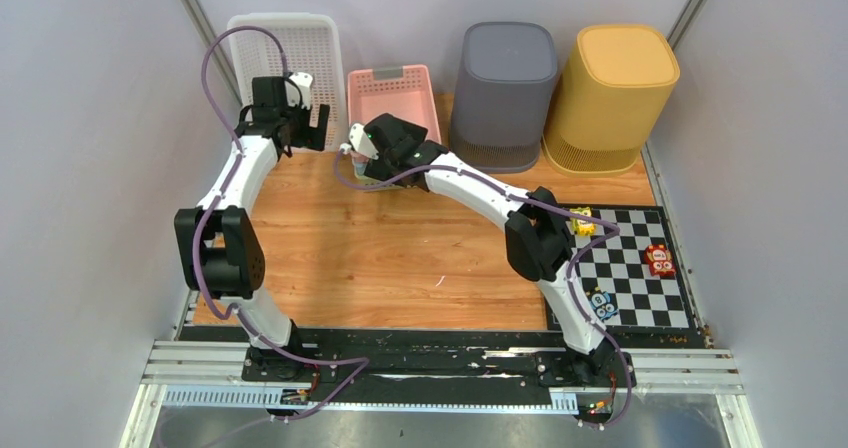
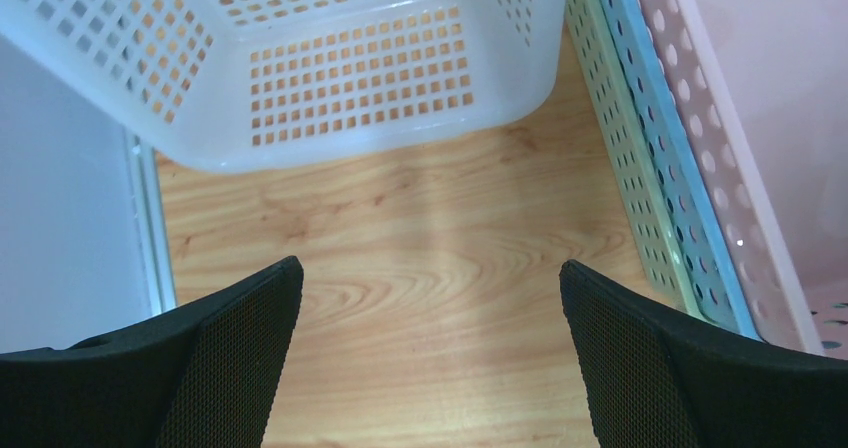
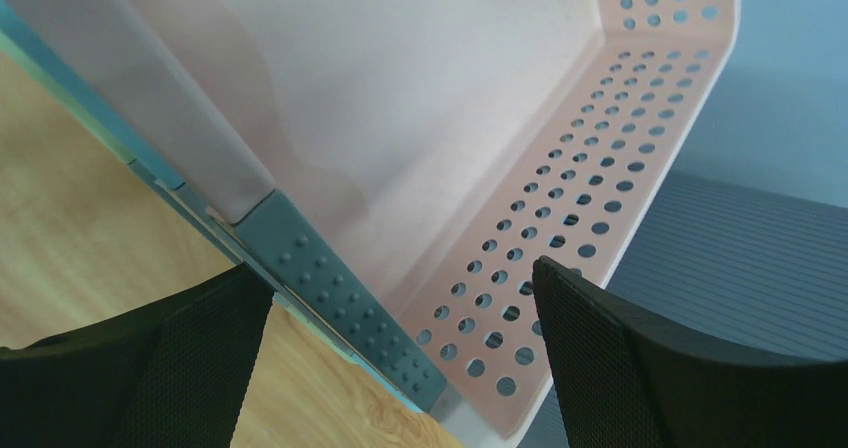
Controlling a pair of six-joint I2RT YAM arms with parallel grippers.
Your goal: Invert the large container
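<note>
Left fingers: my left gripper point(image 2: 430, 278) stands wide and holds nothing; only bare wooden table point(image 2: 400, 208) shows in the gap.
Right fingers: my right gripper point(image 3: 405, 273) is just as wide and also empty. The near rim of the pink basket point(image 3: 560, 218) crosses the gap, and I cannot tell whether it touches.
Ahead of the left fingers: the white basket point(image 2: 330, 138) is near but untouched. I take it for the large container, since it is the biggest of the open baskets.
Right of the left fingers: the pink basket's side, with a greenish perforated wall point(image 2: 640, 198) against it.
Beyond the right fingers: a grey ribbed bin point(image 3: 720, 258), past the pink basket's far corner.
Look: translucent white plastic with square holes in a grid over floor and walls, rounded corners and an open mouth. I see nothing inside. I cannot tell whether it sits flat or leans on the back wall.
Handling: I judge it light, somewhat springy, smooth and not fragile. A long wall would likely bow under a pinch.
Hold: the near rim close to a corner, one finger inside and one outside, where it should be stiffest.
Caution: it sits close to the back wall, so it may need drawing toward me before it can tip over.
</note>
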